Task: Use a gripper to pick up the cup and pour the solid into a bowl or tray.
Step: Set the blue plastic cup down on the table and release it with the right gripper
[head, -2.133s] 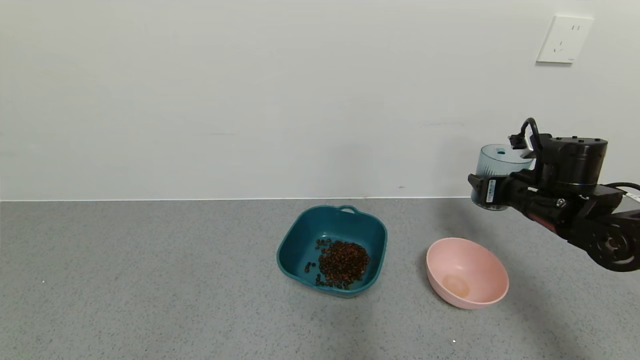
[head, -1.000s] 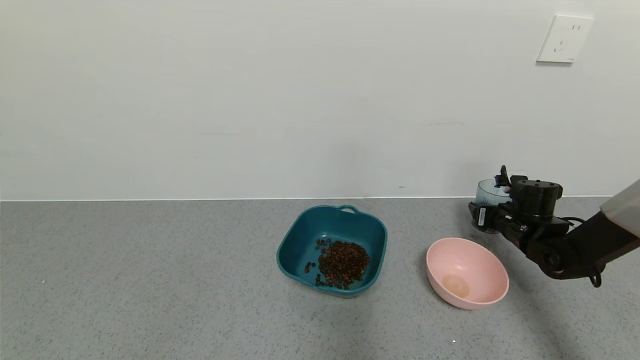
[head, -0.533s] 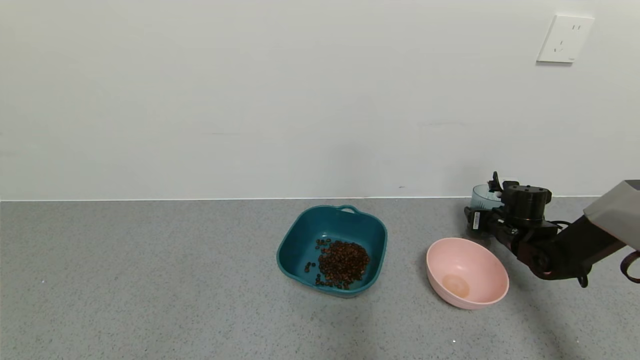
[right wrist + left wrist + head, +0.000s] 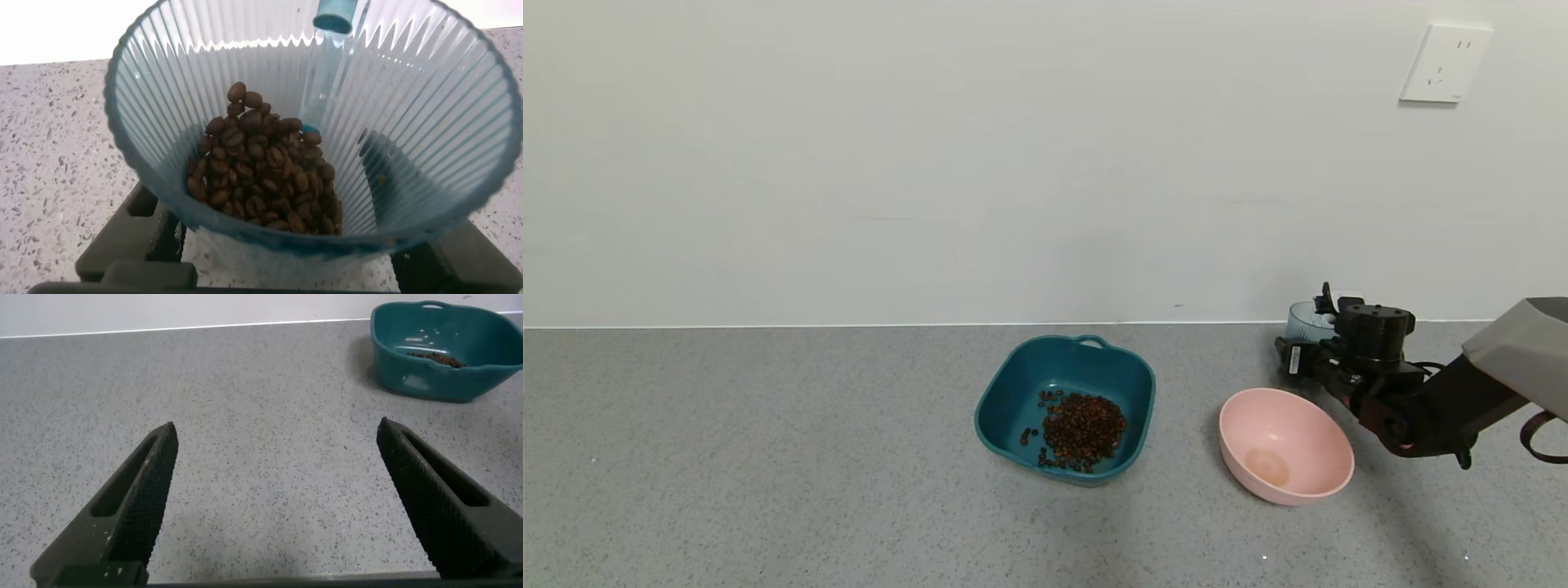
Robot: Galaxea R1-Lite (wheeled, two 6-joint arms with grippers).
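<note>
Many beans (image 4: 261, 175) fill the ribbed cup (image 4: 302, 122) (apparently upright), right gripper (image 4: 1308, 357) fingers clasping it.

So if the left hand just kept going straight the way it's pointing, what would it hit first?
Probably nothing soon: ahead of the open left hand lies bare counter. The teal basin sits off to one side of that line, so it would likely pass it, though depth is unclear.
</note>
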